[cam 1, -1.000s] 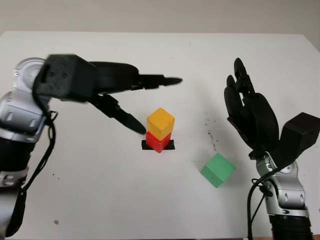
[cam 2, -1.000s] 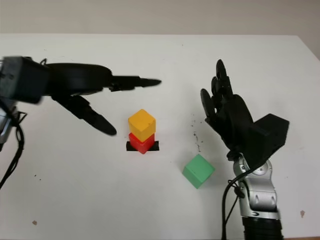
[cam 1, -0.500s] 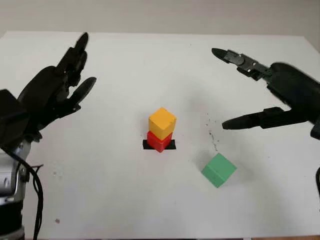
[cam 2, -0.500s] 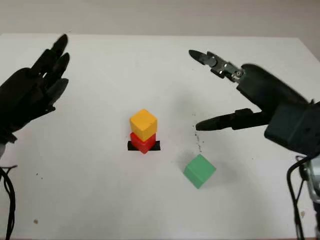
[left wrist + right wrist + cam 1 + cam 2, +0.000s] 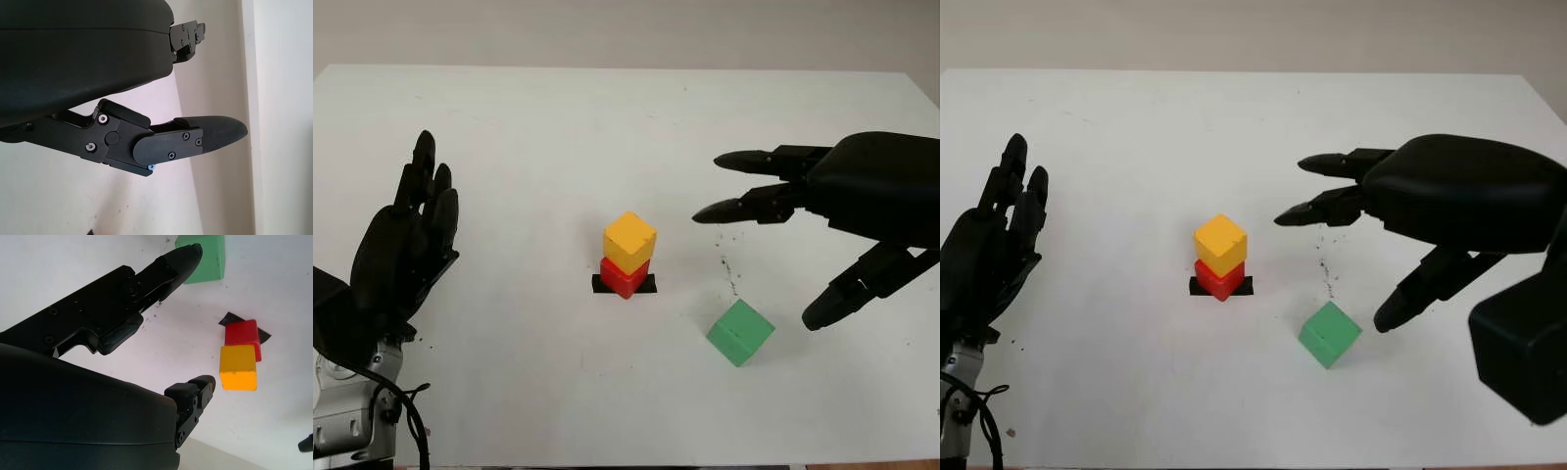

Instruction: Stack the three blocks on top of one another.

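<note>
In the left eye view the white table (image 5: pixel 607 127) runs to its far edge along the top of the frame, with wide bare surface above and below the blocks. At centre the yellow block (image 5: pixel 629 242) sits on the red block (image 5: pixel 624 278), which stands on a black mark (image 5: pixel 649 284); the green block (image 5: pixel 740 332) lies alone at lower right, well apart from the stack. Half a second ago the right hand (image 5: pixel 803 235) was higher and farther right; now it hangs open just above and to the right of the green block, holding nothing, two fingers pointing left toward the stack and its thumb (image 5: pixel 852 289) angled down beside the green block, not touching it. The left hand (image 5: pixel 403 250) has dropped to the lower left edge (it was raised at upper left before), open and empty, palm upright, fingers pointing up.

The right eye view shows the same layout, the stack near centre.

In the left wrist view the left hand's fingers hold nothing above the bare table.

In the right wrist view one finger (image 5: pixel 171 264) of the right hand overlaps the green block's edge in the picture, while the yellow-on-red stack lies apart from it.
</note>
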`<state>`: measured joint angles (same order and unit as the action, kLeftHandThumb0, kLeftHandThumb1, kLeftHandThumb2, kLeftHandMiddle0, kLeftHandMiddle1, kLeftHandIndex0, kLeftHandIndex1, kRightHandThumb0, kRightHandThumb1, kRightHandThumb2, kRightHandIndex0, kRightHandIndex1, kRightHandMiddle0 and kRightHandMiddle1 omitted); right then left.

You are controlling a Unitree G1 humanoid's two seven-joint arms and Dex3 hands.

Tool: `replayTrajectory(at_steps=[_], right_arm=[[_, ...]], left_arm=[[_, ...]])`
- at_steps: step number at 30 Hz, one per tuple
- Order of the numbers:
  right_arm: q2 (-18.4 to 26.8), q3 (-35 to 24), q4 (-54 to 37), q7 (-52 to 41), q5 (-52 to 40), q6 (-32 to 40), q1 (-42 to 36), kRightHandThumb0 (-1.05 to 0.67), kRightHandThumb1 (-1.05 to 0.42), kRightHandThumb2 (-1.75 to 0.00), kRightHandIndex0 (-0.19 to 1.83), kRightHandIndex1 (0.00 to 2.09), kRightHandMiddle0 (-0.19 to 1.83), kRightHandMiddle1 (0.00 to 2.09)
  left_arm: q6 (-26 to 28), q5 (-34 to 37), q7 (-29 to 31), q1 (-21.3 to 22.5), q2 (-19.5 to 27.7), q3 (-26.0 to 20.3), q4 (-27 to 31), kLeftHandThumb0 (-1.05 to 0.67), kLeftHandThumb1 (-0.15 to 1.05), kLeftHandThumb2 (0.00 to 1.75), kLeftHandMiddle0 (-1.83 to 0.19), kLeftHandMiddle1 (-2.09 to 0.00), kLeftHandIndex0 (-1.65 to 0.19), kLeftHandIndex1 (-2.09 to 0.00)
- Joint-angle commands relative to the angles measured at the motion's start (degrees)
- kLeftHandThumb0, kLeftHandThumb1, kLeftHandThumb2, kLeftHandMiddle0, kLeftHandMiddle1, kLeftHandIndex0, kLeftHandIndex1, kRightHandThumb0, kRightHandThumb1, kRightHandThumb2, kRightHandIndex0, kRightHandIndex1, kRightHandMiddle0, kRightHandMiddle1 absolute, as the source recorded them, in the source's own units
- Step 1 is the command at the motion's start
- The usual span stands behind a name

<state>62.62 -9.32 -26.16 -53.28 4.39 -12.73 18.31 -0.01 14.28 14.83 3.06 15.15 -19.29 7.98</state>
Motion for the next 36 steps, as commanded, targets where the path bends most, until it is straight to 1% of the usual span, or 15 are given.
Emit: replayTrajectory(at_steps=[1, 3, 5, 10, 14, 18, 22, 28, 36], right_arm=[[0.15, -1.1, -1.21, 0.34, 0.3, -0.91, -2.18, -0.71, -0.72, -0.05, 0.07, 0.04, 0.48, 0.07], [-0.16, -1.5, -1.46, 1.03, 1.06, -2.57, -3.95, -0.71, -0.73, -0.05, 0.07, 0.05, 0.49, 0.07], [-0.33, -1.18, -1.8, 1.82, 2.66, -3.85, -5.35, -0.73, -0.76, -0.07, 0.07, 0.05, 0.49, 0.07], [-2.02, 1.82, -0.08, 5.97, 10.23, -8.58, -7.6, -0.78, -0.8, -0.07, 0.06, 0.05, 0.47, 0.05], [-4.75, 3.89, 3.01, 10.85, 15.35, -11.92, -9.1, -0.77, -0.78, -0.05, 0.09, 0.06, 0.48, 0.06], [-7.06, 5.4, 5.25, 14.78, 18.88, -14.29, -10.22, -0.76, -0.77, -0.05, 0.09, 0.06, 0.5, 0.06], [-9.27, 6.51, 7.68, 19.81, 22.35, -17.41, -11.46, -0.73, -0.73, -0.04, 0.14, 0.08, 0.56, 0.08], [-10.09, 7.89, 9.11, 21.45, 24.28, -17.59, -12.14, -0.7, -0.74, -0.05, 0.13, 0.06, 0.55, 0.07], [-10.52, 8.92, 10.44, 22.05, 23.98, -17.78, -12.39, -0.63, -0.74, -0.05, 0.13, 0.06, 0.6, 0.08]], left_arm=[[-1.1, 0.45, -1.35, -1.13, -1.56, 0.29, 1.61, -0.74, 1.05, 0.56, 0.19, -0.01, 0.19, 0.0], [-1.06, 0.36, -2.58, -1.77, -2.82, 0.75, 2.72, -0.73, 1.05, 0.56, 0.18, -0.03, 0.19, 0.0], [-0.61, -0.18, -3.02, -2.47, -2.94, 1.4, 3.68, -0.72, 1.05, 0.57, 0.19, -0.03, 0.19, 0.0], [0.25, -0.56, -4.66, -3.33, -3.3, 2.25, 5.09, -0.73, 1.05, 0.56, 0.19, -0.04, 0.19, 0.0], [-0.49, -0.95, -5.33, -3.7, -3.22, 2.27, 5.02, -0.72, 1.05, 0.57, 0.19, -0.04, 0.19, 0.0], [-0.7, -0.73, -4.66, -3.78, -2.61, 2.13, 4.95, -0.71, 1.05, 0.59, 0.19, -0.04, 0.19, 0.0], [0.69, 0.14, -4.01, -3.94, -2.5, 2.39, 5.67, -0.69, 1.05, 0.59, 0.19, -0.01, 0.19, 0.0], [0.64, -0.44, -4.77, -4.1, -3.51, 3.24, 5.58, -0.68, 1.05, 0.57, 0.19, -0.04, 0.19, 0.0], [1.04, 0.31, -5.07, -4.05, -3.63, 3.21, 5.84, -0.68, 1.05, 0.56, 0.18, -0.05, 0.19, 0.0]])
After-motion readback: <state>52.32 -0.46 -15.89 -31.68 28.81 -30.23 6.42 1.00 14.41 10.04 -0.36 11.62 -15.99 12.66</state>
